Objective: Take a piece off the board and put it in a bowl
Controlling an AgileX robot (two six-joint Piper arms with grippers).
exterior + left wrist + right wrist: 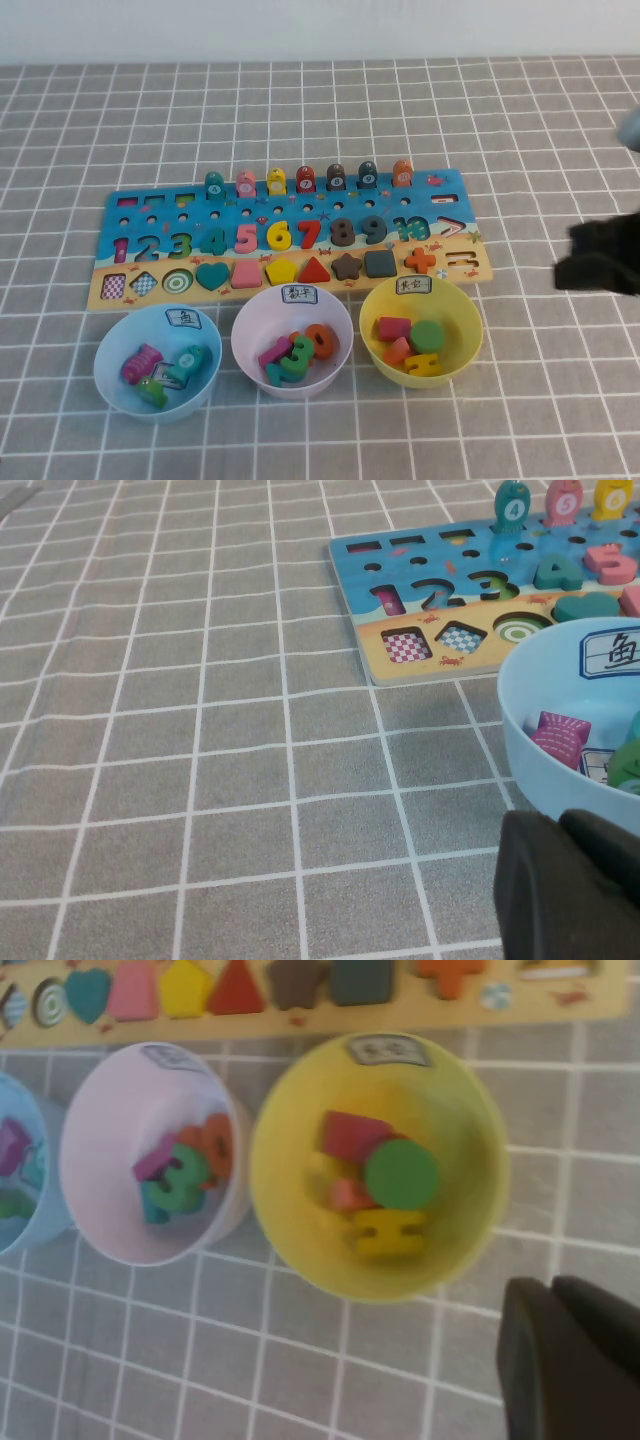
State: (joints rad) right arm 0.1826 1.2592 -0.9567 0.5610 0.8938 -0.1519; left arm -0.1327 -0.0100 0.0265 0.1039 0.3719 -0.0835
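Hovering clenched off the board's (290,238) right end, the right gripper (598,258) holds nothing; left gripper's (570,885) state unclear beside the blue bowl (118,372).

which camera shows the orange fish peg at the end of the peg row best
The high view: the orange fish peg stands upright at the right end of the board's back row, unobstructed. The left wrist view shows only the row's first pegs; the right wrist view shows, of the board, only the shape row.
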